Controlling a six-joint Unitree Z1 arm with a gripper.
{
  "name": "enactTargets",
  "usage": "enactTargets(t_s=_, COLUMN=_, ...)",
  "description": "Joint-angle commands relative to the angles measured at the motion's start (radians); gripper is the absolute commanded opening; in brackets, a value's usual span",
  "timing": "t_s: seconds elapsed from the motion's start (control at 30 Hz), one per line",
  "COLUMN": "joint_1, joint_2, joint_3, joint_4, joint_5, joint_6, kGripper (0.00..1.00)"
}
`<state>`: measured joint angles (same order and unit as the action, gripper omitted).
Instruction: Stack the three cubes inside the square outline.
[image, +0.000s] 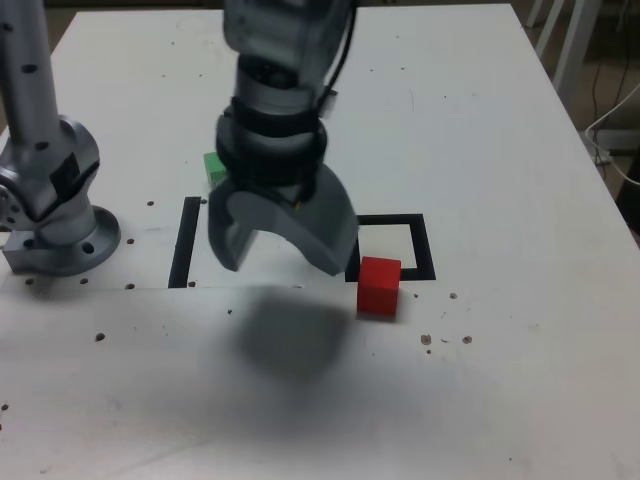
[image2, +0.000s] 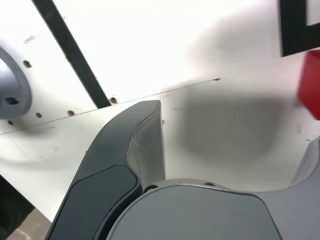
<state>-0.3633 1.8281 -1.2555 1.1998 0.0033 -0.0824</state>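
Note:
The red cube (image: 379, 286) rests on the white table at the near edge of the square outline (image: 418, 245), by the corner on the exterior view's left. My gripper (image: 282, 262) hangs above the table just left of that cube in the exterior view, open, with nothing between its fingers. It covers part of the outline's left side. Behind the wrist, part of the green cube (image: 213, 166) shows. No yellow cube is visible in either view. In the wrist view, the gripper (image2: 235, 130) spans bare table, with the red cube (image2: 311, 90) and a corner of the outline (image2: 295, 30) at the picture's edge.
A straight black strip (image: 183, 242) (image2: 75, 55) lies between the outline and the arm's grey base (image: 55, 200) (image2: 10, 90). Small screw holes dot the tabletop. Chair legs and a cable stand beyond the table's edge at the exterior view's right.

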Motion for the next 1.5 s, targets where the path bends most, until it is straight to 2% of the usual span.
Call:
enactTargets(t_s=0.0, joint_1=-0.001, joint_2=0.019, joint_3=-0.025, joint_4=0.006, joint_5=0.003, joint_6=-0.002, kGripper=0.99)
enactTargets(t_s=0.37, joint_1=-0.005, joint_2=0.100, joint_3=-0.198, joint_4=0.085, joint_5=0.044, joint_6=0.000, kGripper=0.99)
enactTargets(t_s=0.93, joint_1=-0.002, joint_2=0.242, joint_3=-0.282, joint_4=0.066, joint_5=0.041, joint_6=0.021, kGripper=0.97)
enactTargets(t_s=1.13, joint_1=0.013, joint_2=0.285, joint_3=-0.293, joint_4=0.052, joint_5=0.032, joint_6=0.044, kGripper=0.93)
enactTargets(t_s=1.27, joint_1=0.028, joint_2=0.312, joint_3=-0.297, joint_4=0.050, joint_5=0.027, joint_6=0.060, kGripper=0.87)
enactTargets(t_s=1.33, joint_1=0.032, joint_2=0.321, joint_3=-0.299, joint_4=0.050, joint_5=0.025, joint_6=0.063, kGripper=0.80)
enactTargets(t_s=1.37, joint_1=0.033, joint_2=0.324, joint_3=-0.300, joint_4=0.049, joint_5=0.025, joint_6=0.063, kGripper=0.75)
enactTargets(t_s=1.47, joint_1=0.035, joint_2=0.329, joint_3=-0.301, joint_4=0.038, joint_5=0.030, joint_6=0.061, kGripper=0.52)
